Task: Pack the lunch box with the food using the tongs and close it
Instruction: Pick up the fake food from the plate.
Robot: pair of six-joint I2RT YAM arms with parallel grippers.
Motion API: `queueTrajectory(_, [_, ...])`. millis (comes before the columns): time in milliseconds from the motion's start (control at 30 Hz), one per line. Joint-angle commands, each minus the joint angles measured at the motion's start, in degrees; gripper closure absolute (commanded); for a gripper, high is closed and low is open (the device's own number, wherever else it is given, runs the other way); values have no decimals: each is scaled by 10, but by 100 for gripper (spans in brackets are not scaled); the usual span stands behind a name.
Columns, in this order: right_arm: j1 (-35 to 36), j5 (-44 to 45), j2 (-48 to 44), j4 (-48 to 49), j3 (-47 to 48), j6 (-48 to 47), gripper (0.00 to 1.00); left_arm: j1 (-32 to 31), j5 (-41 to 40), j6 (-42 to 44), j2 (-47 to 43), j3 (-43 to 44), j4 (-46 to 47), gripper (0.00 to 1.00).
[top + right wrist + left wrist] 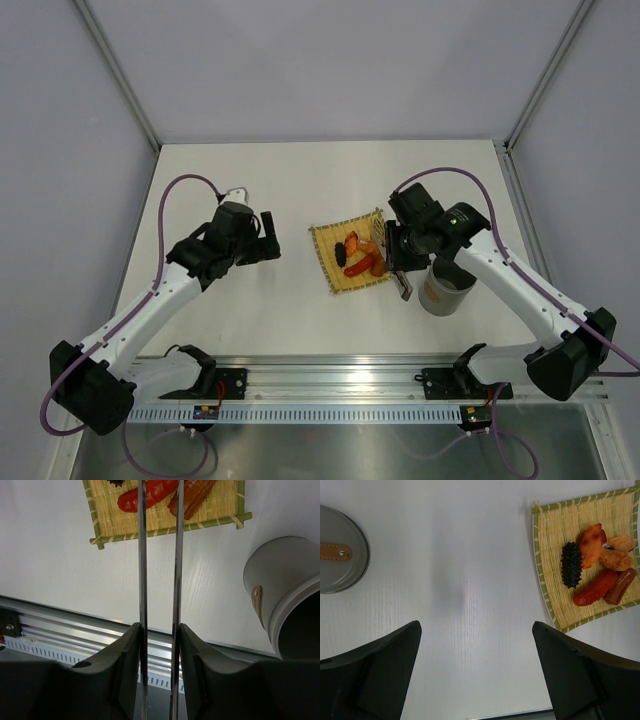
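Top external: my left gripper [270, 238] hangs wide open and holds nothing, at nine o'clock of the woven mat [325, 255]. The lunch box [446, 290] stands at four o'clock of the mat.

Left wrist: the food [597, 567] lies on the mat, with the lid [340, 550] well apart at nine o'clock.

Right wrist: my right gripper [160, 630] pinches the tongs [141, 570], whose arms run toward the food at twelve o'clock.

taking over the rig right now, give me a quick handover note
Left gripper: jaws open, empty, over bare table between lid and mat.
Right gripper: jaws shut on tongs, which reach over the food on the mat.
Lunch box: open, upright, right of the mat.
Done: tongs picked up. To do: move the food into the box, put the lid on.
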Motion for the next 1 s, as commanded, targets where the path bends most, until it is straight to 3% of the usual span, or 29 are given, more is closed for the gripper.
queueTrajectory(0, [8, 23, 3, -11, 20, 2, 57, 1, 5, 8, 0, -4, 27, 2])
queueTrajectory(400, [13, 75, 40, -28, 70, -33, 54, 1, 1, 9, -10, -1, 20, 2])
queueTrajectory(533, [14, 73, 78, -39, 89, -71, 42, 2, 0, 7, -16, -3, 16, 2])
queueTrajectory(967, [16, 75, 139, -41, 115, -143, 43, 2, -3, -1, -27, -8, 10, 2])
